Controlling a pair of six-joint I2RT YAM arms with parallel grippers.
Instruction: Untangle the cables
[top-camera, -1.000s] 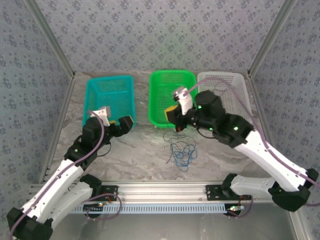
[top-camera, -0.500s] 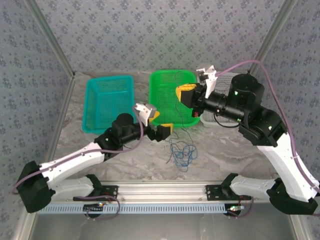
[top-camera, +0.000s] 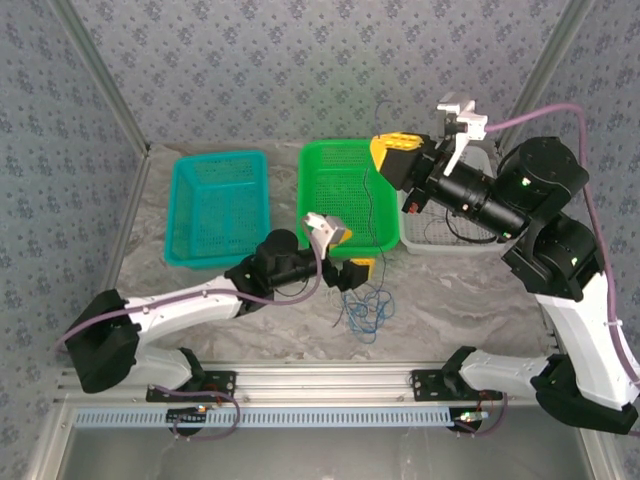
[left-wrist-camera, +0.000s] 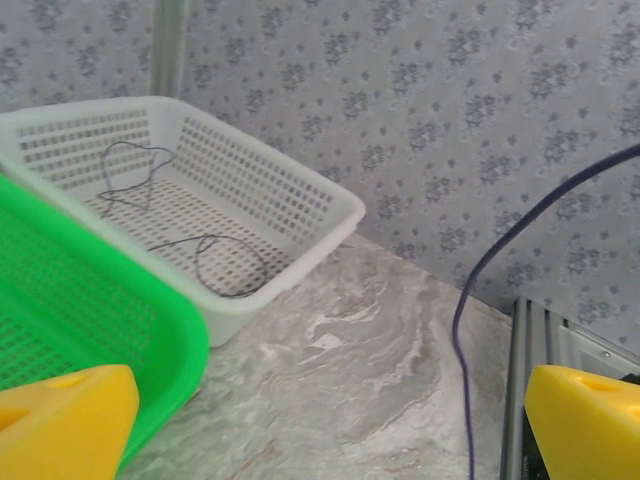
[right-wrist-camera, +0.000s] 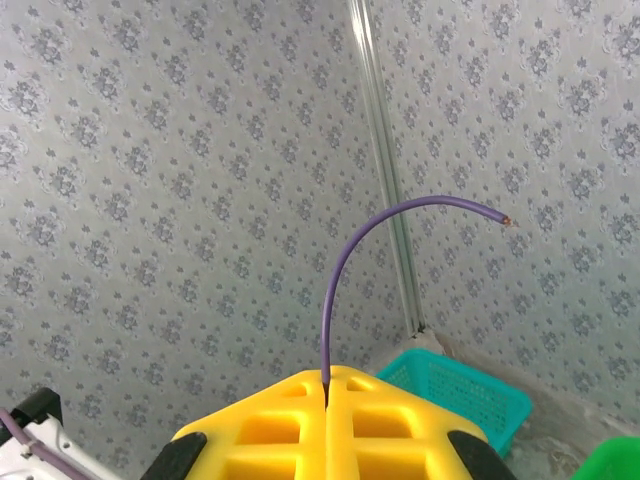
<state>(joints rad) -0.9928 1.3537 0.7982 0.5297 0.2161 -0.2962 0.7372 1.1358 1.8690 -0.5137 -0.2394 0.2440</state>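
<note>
While the right gripper (right-wrist-camera: 327, 385) has its yellow fingers (right-wrist-camera: 400, 425) pressed flat together on one thin blue-purple strand (right-wrist-camera: 338, 262), the short free end of that strand arcs up past the fingertips. The long part drops from the gripper, held high over the green basket (top-camera: 340, 147), toward the tangle (top-camera: 365, 308) of blue and dark cables on the marbled table (top-camera: 450, 300) just in front of that basket. The height looks purposeful: a raised pinch lets the strand slide out of the knot under its own tension, I judge. The left gripper (top-camera: 352, 252) is well above the table, near the tangle only as seen from above, its fingers (left-wrist-camera: 60, 425) spread wide and holding nothing. A blue-purple line, likely the same hanging strand, crosses its wrist view near the right-hand finger without touching it, so this arm seems placed to catch that strand, though that is a guess. The overhead view gives the layout — raised arm, tangle, the teal basket (top-camera: 215, 157) off to the left — but leaves the pinch too small to judge, where the right wrist view shows it close up. The left wrist view makes plain the white basket (left-wrist-camera: 300, 255) with dark strands (left-wrist-camera: 205, 238) lying loose inside it, faint from above.
</note>
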